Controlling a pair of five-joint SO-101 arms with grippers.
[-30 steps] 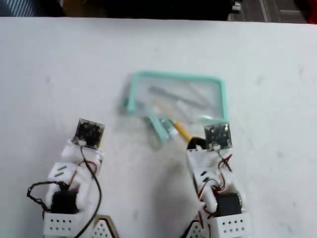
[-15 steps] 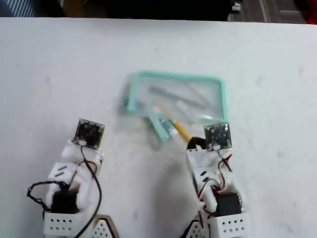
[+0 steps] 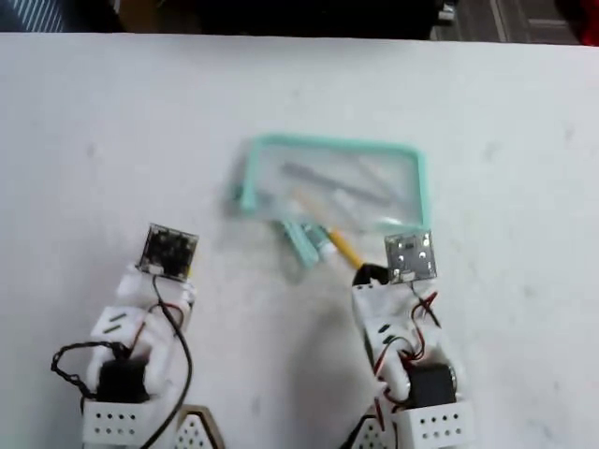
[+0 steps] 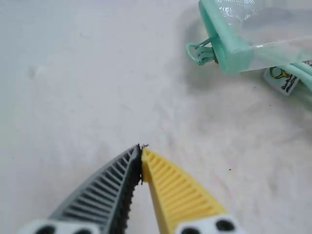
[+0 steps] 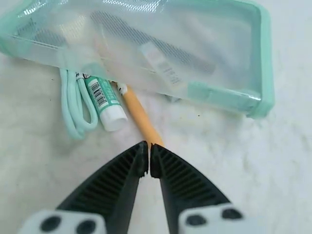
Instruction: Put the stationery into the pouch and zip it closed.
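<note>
A clear pouch with a mint-green border (image 3: 332,182) lies flat at mid-table, with pens visible inside. From its near edge stick out a yellow pencil (image 3: 339,245), a white-and-green tube (image 5: 105,100) and a mint cord loop (image 5: 73,109). My right gripper (image 5: 148,147) is shut, its black tips touching the near end of the yellow pencil (image 5: 139,117); the pencil is not between them. My left gripper (image 4: 141,150) is shut over bare table. It sits short of the pouch's corner (image 4: 234,51) and its zipper ring (image 4: 197,51).
The white table (image 3: 112,122) stretches open on all sides of the pouch. The left arm (image 3: 154,309) and the right arm (image 3: 402,323) sit side by side at the near edge. A dark strip runs along the table's far edge.
The right arm's wrist has shifted very slightly by the pencil end. The pouch, the stationery and the left arm have not moved.
</note>
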